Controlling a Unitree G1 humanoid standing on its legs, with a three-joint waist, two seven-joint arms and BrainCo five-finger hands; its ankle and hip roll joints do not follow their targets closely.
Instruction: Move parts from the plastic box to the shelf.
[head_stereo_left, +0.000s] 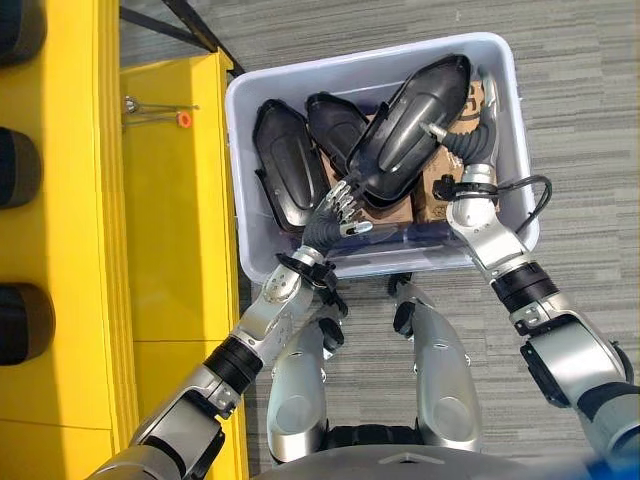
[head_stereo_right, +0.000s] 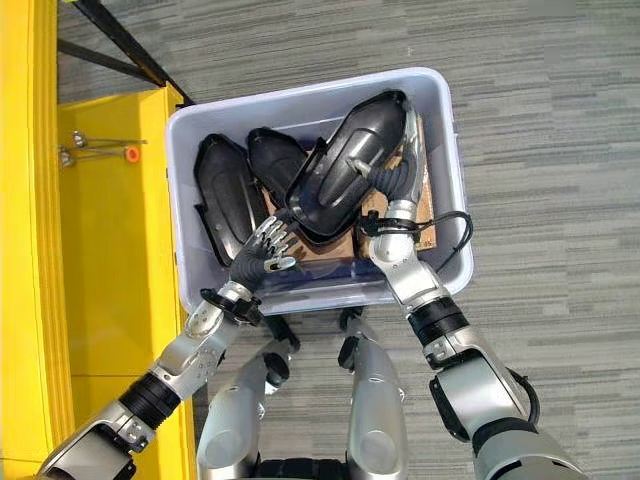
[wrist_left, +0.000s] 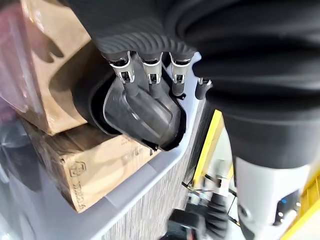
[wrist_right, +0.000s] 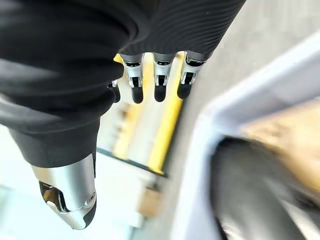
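A pale lavender plastic box (head_stereo_left: 250, 110) sits on the grey striped carpet floor (head_stereo_left: 580, 120), just right of the yellow shelf (head_stereo_left: 170, 250). A large glossy black moulded plastic part (head_stereo_left: 410, 125) is tilted up inside the box, propped on the other contents, between both hands. The left hand (head_stereo_left: 343, 205) touches its near end with spread, straight fingers; the right hand (head_stereo_left: 488, 100) lies along its right side, fingers straight. Two more black parts (head_stereo_left: 285, 165) lie inside, left of brown cardboard boxes (head_stereo_left: 435, 200).
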